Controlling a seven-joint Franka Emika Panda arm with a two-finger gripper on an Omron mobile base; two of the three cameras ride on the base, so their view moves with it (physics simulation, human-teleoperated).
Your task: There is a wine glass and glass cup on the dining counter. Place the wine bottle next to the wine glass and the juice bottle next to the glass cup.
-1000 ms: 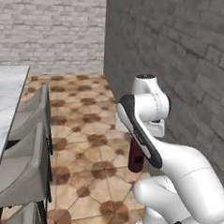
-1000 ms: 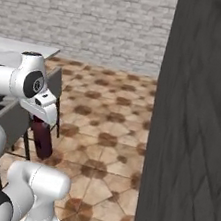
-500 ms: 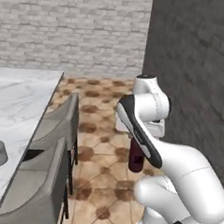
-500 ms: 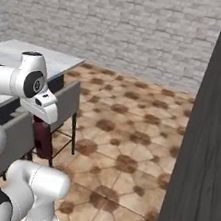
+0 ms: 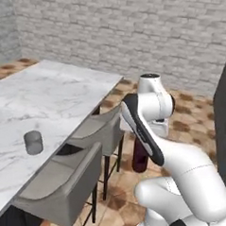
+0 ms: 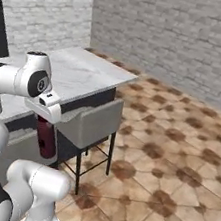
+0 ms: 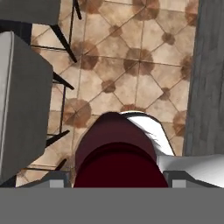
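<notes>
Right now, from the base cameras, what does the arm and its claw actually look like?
The arm is glossy white, built of rounded, bulbous segments, with a dark band running along one link and dark round caps at the joints. The hand block above the claw is white and boxy with a small dark mark on its side. No loose cables or lettering can be made out.

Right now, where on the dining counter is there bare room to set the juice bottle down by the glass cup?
The dining counter is bare all around the glass cup, widest toward the brick wall. The stool backs crowd its near edge. The juice bottle hangs in the fingers over the floor.
</notes>
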